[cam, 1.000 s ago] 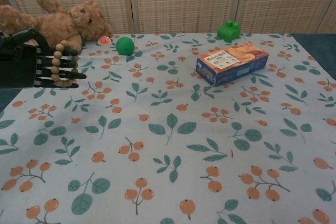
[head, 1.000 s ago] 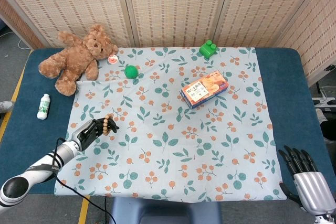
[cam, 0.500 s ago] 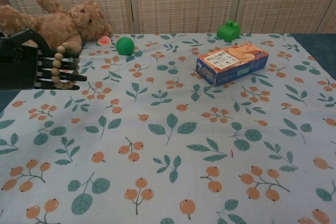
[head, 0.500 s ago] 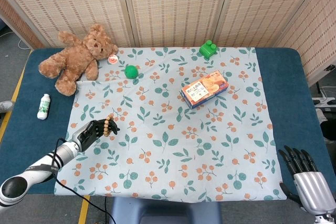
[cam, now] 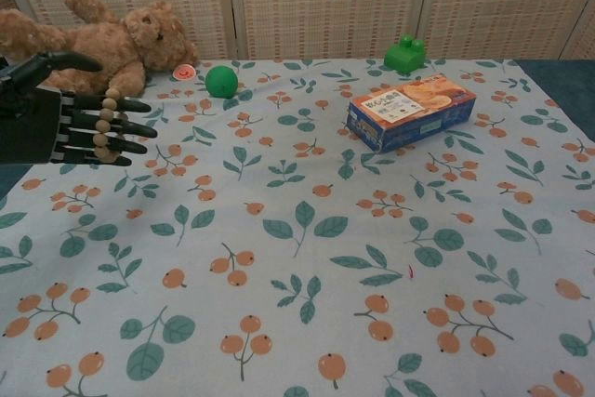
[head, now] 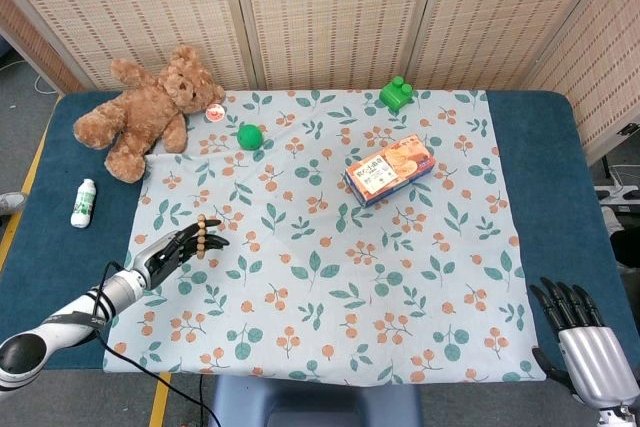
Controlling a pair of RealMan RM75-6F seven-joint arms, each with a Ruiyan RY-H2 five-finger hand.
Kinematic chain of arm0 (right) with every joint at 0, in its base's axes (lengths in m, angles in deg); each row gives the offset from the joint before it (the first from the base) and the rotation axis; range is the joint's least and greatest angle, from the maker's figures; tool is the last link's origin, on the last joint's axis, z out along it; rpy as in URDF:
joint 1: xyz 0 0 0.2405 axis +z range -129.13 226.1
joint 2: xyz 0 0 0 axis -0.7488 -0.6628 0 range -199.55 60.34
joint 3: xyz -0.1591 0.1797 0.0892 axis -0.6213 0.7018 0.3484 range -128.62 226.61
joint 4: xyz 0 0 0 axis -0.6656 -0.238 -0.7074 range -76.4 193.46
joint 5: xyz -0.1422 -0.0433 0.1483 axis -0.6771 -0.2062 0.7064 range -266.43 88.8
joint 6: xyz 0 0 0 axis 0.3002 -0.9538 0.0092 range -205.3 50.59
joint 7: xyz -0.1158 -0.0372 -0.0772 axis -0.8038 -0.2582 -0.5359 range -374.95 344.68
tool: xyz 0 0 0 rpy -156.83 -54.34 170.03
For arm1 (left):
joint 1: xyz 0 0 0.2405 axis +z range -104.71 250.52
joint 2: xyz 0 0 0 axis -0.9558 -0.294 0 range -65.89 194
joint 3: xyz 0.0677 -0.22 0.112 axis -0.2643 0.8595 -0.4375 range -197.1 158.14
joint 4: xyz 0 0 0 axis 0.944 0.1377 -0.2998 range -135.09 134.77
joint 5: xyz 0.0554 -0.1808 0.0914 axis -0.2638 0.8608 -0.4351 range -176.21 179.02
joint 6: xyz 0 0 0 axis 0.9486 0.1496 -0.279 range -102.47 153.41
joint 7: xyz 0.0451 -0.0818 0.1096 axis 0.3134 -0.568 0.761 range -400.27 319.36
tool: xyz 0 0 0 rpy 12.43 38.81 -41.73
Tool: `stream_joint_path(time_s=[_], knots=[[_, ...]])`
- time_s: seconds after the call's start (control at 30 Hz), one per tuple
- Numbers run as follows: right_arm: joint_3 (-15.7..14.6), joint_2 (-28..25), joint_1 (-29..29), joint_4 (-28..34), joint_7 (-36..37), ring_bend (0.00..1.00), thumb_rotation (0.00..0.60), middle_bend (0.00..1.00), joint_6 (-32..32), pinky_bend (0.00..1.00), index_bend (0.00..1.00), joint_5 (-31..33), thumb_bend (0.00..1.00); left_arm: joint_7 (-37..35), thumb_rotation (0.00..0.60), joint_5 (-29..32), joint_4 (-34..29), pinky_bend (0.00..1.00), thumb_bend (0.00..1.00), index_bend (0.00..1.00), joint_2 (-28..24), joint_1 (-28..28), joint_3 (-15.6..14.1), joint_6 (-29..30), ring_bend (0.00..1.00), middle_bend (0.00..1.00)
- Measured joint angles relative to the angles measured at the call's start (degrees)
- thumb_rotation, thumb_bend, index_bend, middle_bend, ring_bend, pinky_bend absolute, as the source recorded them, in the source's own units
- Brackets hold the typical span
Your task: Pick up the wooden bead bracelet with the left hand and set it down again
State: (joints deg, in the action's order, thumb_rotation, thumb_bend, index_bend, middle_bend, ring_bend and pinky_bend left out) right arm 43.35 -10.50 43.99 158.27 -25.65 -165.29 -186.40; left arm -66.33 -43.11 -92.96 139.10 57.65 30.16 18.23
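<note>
Risk, main: the wooden bead bracelet [cam: 108, 125] is looped over the outstretched fingers [cam: 116, 133] of the left hand [head: 172, 247], which is held above the left part of the tablecloth [head: 400, 277]. The thumb stands apart in the chest view, so nothing clamps the beads; they hang on the fingers only. If the hand tips downward or moves sideways quickly, the loop could slide off the fingertips and drop rather than be set down. Whether the loop sits firmly against the hand or loose near the tips I cannot tell.

Risk, lesser: the loop could snag on a finger at release and get dragged across the cloth, wrinkling it.

Right hand [head: 588, 345]: at the near right corner, well away, fingers straight and holding nothing.

Surface: blue table [head: 540, 147] covered by a pale leaf-and-fruit print cloth, lying flat. Behind it, woven cane screen panels [head: 340, 7].

Objects, large to small: teddy bear [head: 145, 109], biscuit box [head: 389, 169], white bottle [head: 83, 202] on the left edge of the table, green toy block, green ball.
</note>
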Motion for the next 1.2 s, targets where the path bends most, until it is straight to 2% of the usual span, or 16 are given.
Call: stream_joint_path(time_s=[0.03, 0.07, 0.17, 0.4, 0.5, 0.6, 0.73, 1.03, 1.2], knots=[[0.03, 0.01, 0.02, 0.04, -0.09, 0.0, 0.6, 0.0, 0.05, 0.0, 0.0, 0.07, 0.22, 0.11, 0.594, -0.09, 0.13, 0.04, 0.42, 0.0, 0.01, -0.07, -0.24, 0.15, 0.06, 0.05], [0.1, 0.01, 0.02, 0.1, -0.17, 0.0, 0.6, 0.0, 0.03, 0.0, 0.0, 0.18, 0.22, 0.55, 0.6, -0.5, 0.42, 0.04, 0.43, 0.0, 0.02, -0.27, -0.82, 0.31, 0.04, 0.04], [0.2, -0.02, -0.01, 0.11, -0.13, 0.0, 0.6, 0.0, -0.07, 0.0, 0.0, 0.33, 0.22, 2.52, 0.6, -2.05, 1.32, 0.03, 0.43, 0.0, -0.01, -0.89, -2.13, -0.02, 0.02, 0.03], [0.21, -0.1, -0.06, 0.06, 0.08, 0.0, 0.6, 0.0, -0.25, 0.0, 0.0, 0.26, 0.22, 2.14, 0.6, -0.2, 3.09, 0.02, 0.43, 0.0, 0.16, -1.54, -2.4, -1.77, 0.01, 0.03], [0.13, -0.08, -0.08, 0.06, 0.03, 0.0, 0.6, 0.0, -0.27, 0.0, 0.0, 0.09, 0.22, 6.04, 0.6, -2.84, 2.82, 0.02, 0.43, 0.0, 0.7, -1.09, -3.31, 0.98, 0.01, 0.04], [-0.02, 0.0, -0.03, 0.09, -0.08, 0.0, 0.6, 0.0, 0.01, 0.0, 0.0, -0.03, 0.22, 10.58, 0.6, -7.05, 2.09, 0.02, 0.43, 0.0, 1.86, -0.24, -5.27, 6.91, 0.01, 0.05], [-0.14, 0.08, 0.06, 0.18, -0.4, 0.0, 0.6, 0.0, 0.32, 0.0, 0.0, -0.14, 0.22, 15.23, 0.6, -15.17, 1.36, 0.02, 0.44, 0.0, 3.98, 0.72, -9.87, 16.18, 0.01, 0.05], [-0.33, -0.09, 0.05, 0.21, -0.2, 0.0, 0.6, 0.0, 0.3, 0.0, 0.0, -0.37, 0.22, 24.52, 0.6, -34.7, 2.73, 0.03, 0.44, 0.0, 8.13, -0.08, -23.98, 32.42, 0.04, 0.07], [-0.38, -0.32, -0.14, 0.16, 0.31, 0.0, 0.6, 0.0, -0.15, 0.0, 0.0, -0.5, 0.22, 26.43, 0.59, -42.21, 4.28, 0.06, 0.42, 0.0, 9.1, -1.53, -29.83, 41.09, 0.02, 0.01]])
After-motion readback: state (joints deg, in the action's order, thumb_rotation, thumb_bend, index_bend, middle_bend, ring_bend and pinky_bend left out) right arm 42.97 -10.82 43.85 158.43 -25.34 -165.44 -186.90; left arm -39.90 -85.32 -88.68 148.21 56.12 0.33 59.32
